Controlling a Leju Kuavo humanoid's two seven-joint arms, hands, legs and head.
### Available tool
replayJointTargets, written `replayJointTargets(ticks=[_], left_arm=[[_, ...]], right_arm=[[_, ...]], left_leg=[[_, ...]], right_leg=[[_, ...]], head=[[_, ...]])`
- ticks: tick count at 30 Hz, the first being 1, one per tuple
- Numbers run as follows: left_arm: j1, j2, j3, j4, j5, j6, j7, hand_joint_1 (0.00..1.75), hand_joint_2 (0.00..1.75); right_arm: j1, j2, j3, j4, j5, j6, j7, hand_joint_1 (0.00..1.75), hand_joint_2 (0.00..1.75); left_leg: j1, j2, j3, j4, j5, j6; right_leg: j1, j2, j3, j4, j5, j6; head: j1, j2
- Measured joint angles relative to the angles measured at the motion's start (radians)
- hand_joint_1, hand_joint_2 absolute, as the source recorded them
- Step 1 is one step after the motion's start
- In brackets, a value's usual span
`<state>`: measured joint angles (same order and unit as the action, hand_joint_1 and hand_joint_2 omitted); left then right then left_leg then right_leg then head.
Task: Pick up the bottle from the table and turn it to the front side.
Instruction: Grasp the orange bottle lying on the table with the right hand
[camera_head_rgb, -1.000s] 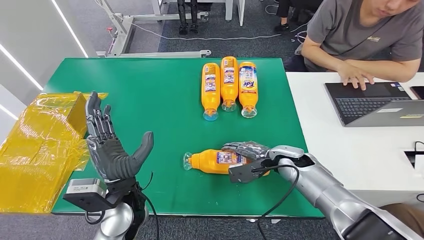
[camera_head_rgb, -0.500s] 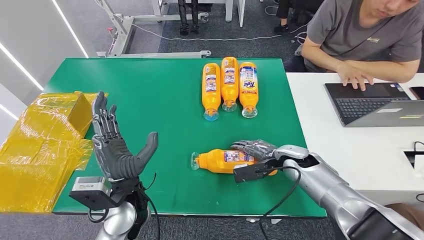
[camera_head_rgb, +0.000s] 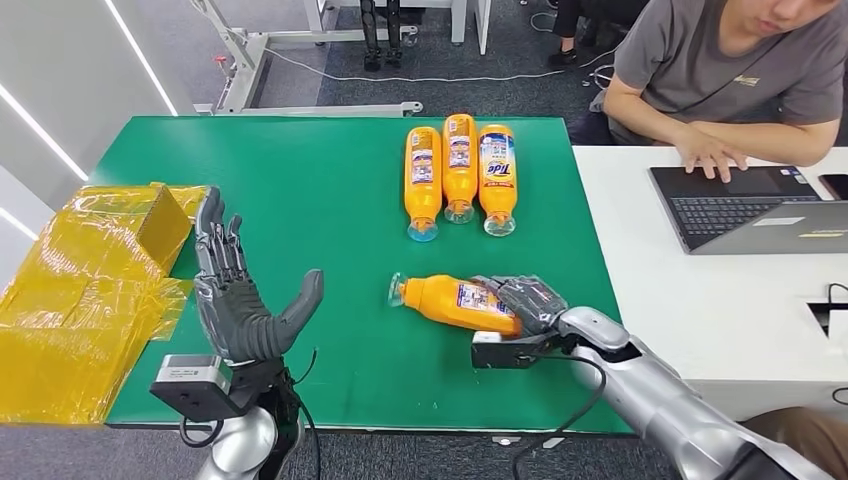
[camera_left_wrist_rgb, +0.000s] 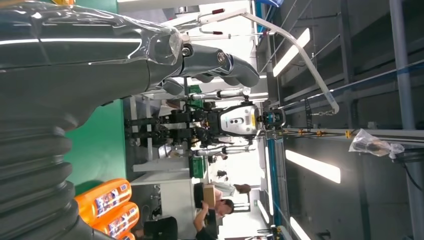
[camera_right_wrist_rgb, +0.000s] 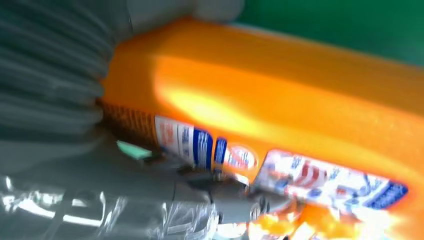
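I see the green-topped table (camera_head_rgb: 300, 190) carrying everything, with crinkled yellow plastic wrapping (camera_head_rgb: 80, 290) over its left edge and a person's white desk with an open laptop (camera_head_rgb: 745, 205) to its right. Three orange plastic bottles (camera_head_rgb: 459, 170) lie side by side toward the table's far edge, one reading "Tide". Nearer me, my right hand (camera_head_rgb: 525, 303) grips the orange detergent bottle (camera_head_rgb: 455, 301), its label too blurred to read, while my left hand (camera_head_rgb: 240, 295) is raised, fingers spread, holding nothing.

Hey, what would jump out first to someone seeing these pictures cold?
The right hand grips an orange bottle near the green table's front edge. Three matching bottles lie side by side at the far edge, and the left hand is raised open beside crinkly yellow wrap.
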<state>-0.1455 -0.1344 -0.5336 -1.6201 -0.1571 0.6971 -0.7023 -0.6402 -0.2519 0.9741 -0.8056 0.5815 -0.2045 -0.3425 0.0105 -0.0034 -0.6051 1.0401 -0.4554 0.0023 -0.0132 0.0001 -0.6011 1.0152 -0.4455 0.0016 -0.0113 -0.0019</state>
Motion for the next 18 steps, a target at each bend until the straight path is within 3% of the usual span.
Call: replayJointTargets(ticks=[4,8,10,14,18], left_arm=[[0.003,0.0,0.0,0.0,0.021,-0.011,0.0,0.0,1.75],[0.007,-0.004,0.001,0.0,0.092,-0.086,0.0,0.0,1.75],[0.016,-0.011,0.009,0.0,0.124,-0.155,0.0,0.0,1.75],[0.047,-0.04,0.062,0.013,0.223,-0.405,0.0,0.0,1.75],[0.063,-0.064,0.118,0.039,0.214,-0.495,0.0,0.0,1.75]], right_arm=[[0.121,0.029,-0.098,-0.127,-0.053,-0.24,-0.058,1.75,1.75],[0.232,0.074,-0.205,-0.247,-0.163,-0.436,-0.193,1.75,1.75],[0.282,0.102,-0.257,-0.289,-0.226,-0.479,-0.261,1.75,1.75],[0.371,0.153,-0.358,-0.346,-0.272,-0.494,-0.339,1.75,1.75],[0.42,0.185,-0.4,-0.372,-0.279,-0.495,-0.348,1.75,1.75]], left_leg=[[0.0,0.0,-0.001,0.0,0.0,0.0],[0.0,-0.001,-0.002,-0.002,-0.001,-0.001],[0.0,-0.001,-0.002,-0.002,-0.002,-0.001],[0.0,-0.001,-0.002,-0.002,-0.003,0.0],[0.0,0.0,-0.002,-0.002,-0.003,0.0]], right_leg=[[0.0,0.0,-0.002,0.0,-0.001,0.0],[0.0,-0.001,-0.003,0.0,-0.002,-0.001],[0.0,-0.001,-0.003,0.0,-0.003,-0.001],[0.0,-0.001,-0.003,0.0,-0.004,0.0],[0.0,-0.001,-0.003,0.0,-0.003,0.0]], head=[[0.0,0.0],[0.0,0.0],[0.0,0.0],[0.0,0.0],[0.0,0.0]])
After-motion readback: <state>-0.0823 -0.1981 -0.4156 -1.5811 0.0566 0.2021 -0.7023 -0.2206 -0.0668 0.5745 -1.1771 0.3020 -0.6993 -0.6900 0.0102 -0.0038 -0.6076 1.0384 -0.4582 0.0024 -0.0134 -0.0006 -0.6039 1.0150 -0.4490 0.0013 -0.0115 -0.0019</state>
